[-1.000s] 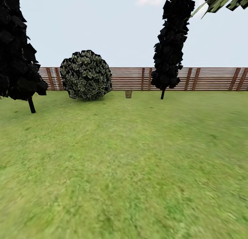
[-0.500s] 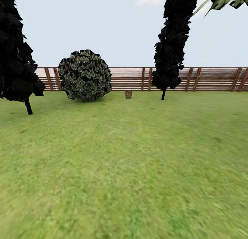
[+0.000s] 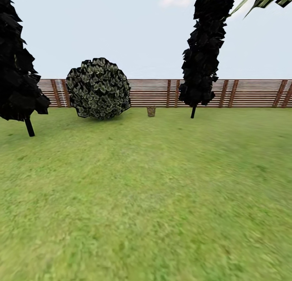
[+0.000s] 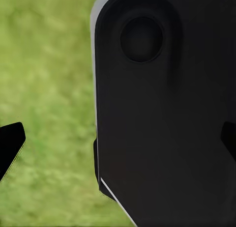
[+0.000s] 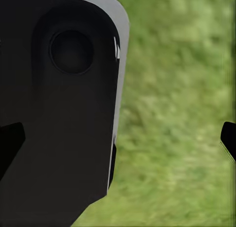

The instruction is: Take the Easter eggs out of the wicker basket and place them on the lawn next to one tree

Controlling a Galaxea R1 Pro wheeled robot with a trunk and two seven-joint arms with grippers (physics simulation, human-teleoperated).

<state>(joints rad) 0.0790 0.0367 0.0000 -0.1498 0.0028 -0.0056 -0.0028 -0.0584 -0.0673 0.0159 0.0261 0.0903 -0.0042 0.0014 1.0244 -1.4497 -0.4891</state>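
lawn (image 3: pixel 146 200): broad flat grass running from the near foreground to the fence; nothing lies on the stretch just ahead of the robot.
fence (image 3: pixel 251 92): brown slatted wood, closing off the far edge of the lawn.
conifers: two narrow dark ones, one at far left (image 3: pixel 16 58), one right of centre (image 3: pixel 205 50). Either can be the tree the task calls for.
bush (image 3: pixel 98 88): round and leafy, standing in front of the fence, left of centre.
basket (image 3: pixel 151 111): small brown object on the grass at the foot of the fence, between the bush and the right conifer. Too small to confirm weave, handle or contents; judged to be the wicker basket.
eggs: none can be made out at this range.
key relation: basket lies straight ahead, almost on the centre line of the head view and well apart from the robot. Neither arm is clearly nearer. The lawn must be crossed before any reach.
left gripper (image 4: pixel 118 143): two dark fingertips at opposite edges of the wrist view, set wide, nothing between them; dark robot body and grass behind.
right gripper (image 5: pixel 118 138): same condition, fingertips spread wide, holding nothing.
step in hand: judged to be the approach drive toward the basket.
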